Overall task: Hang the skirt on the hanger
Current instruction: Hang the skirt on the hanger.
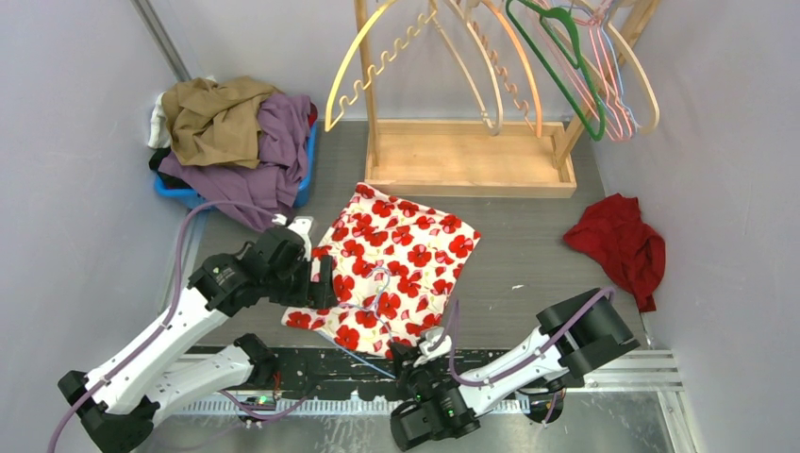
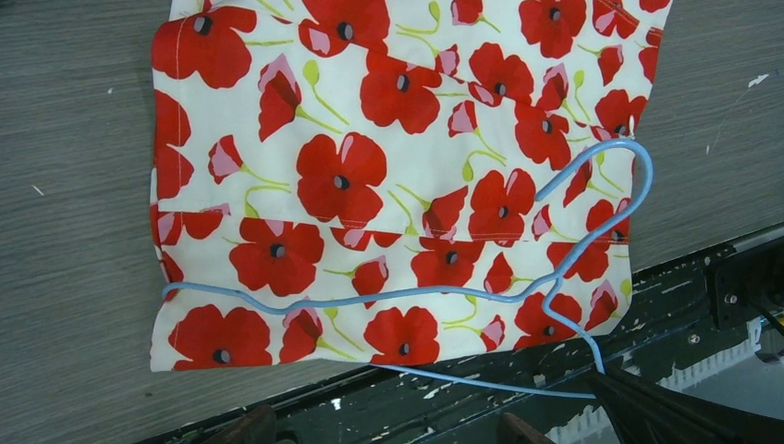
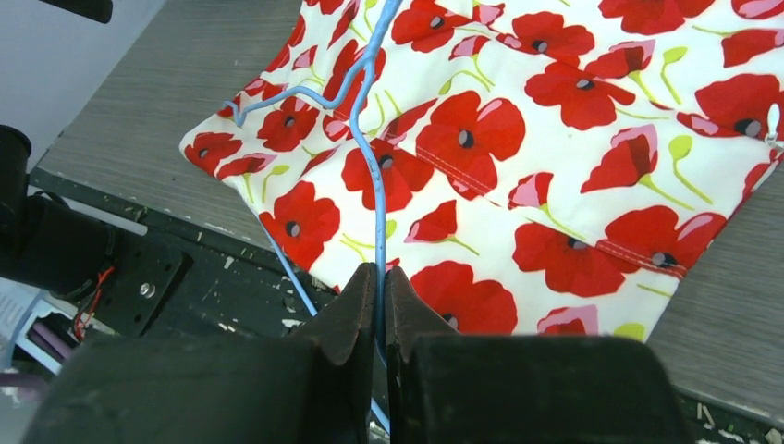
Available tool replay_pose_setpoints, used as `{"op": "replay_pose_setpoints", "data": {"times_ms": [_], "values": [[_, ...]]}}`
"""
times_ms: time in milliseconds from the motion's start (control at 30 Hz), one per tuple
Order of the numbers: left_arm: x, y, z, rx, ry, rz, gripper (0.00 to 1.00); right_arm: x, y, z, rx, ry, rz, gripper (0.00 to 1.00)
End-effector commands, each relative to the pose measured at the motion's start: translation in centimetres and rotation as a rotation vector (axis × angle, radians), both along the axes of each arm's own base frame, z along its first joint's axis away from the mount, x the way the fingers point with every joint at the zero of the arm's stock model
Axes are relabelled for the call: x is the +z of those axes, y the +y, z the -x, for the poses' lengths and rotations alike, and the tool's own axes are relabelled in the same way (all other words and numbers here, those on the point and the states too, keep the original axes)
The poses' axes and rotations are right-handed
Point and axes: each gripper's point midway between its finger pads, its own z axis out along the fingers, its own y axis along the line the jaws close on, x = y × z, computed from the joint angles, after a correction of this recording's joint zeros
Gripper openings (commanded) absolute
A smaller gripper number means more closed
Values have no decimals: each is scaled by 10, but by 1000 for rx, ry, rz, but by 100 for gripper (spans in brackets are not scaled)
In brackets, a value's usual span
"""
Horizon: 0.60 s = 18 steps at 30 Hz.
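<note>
The skirt [image 1: 406,250], white with red poppies, lies flat on the grey table. It also shows in the left wrist view [image 2: 370,166] and the right wrist view [image 3: 555,139]. A thin blue wire hanger [image 1: 375,300] lies partly on top of its near edge, with its lower bar running under the skirt and out past the hem over the black rail [image 2: 407,294]. My right gripper [image 1: 420,351] is shut on the hanger's wire [image 3: 374,166], pinched between the jaws [image 3: 381,273]. My left gripper [image 1: 321,283] is open and empty at the skirt's left edge, its fingertips wide apart [image 2: 384,430].
A wooden rack [image 1: 472,151] with several hangers stands at the back. A blue basket [image 1: 304,184] piled with clothes is at the back left. A red garment [image 1: 618,241] lies at the right. A black rail [image 1: 311,363] runs along the table's near edge.
</note>
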Motion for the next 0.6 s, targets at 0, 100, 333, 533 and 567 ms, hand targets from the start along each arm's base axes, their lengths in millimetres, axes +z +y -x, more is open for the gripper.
{"op": "replay_pose_setpoints", "data": {"times_ms": [0, 100, 333, 533, 567], "values": [[2, -8, -4, 0, -8, 38, 84, 15, -5, 0, -27, -51, -79, 1], [1, -9, -4, -1, -10, 38, 84, 22, 1, 2, -29, -75, -65, 1], [0, -12, -4, -3, -9, 47, 84, 29, 12, 6, -37, -106, -24, 1], [2, -12, -3, -5, -14, 52, 84, 34, -1, -12, -81, -138, -2, 1], [2, -12, -3, -6, -16, 53, 84, 32, -5, -16, -90, -133, -3, 1]]}}
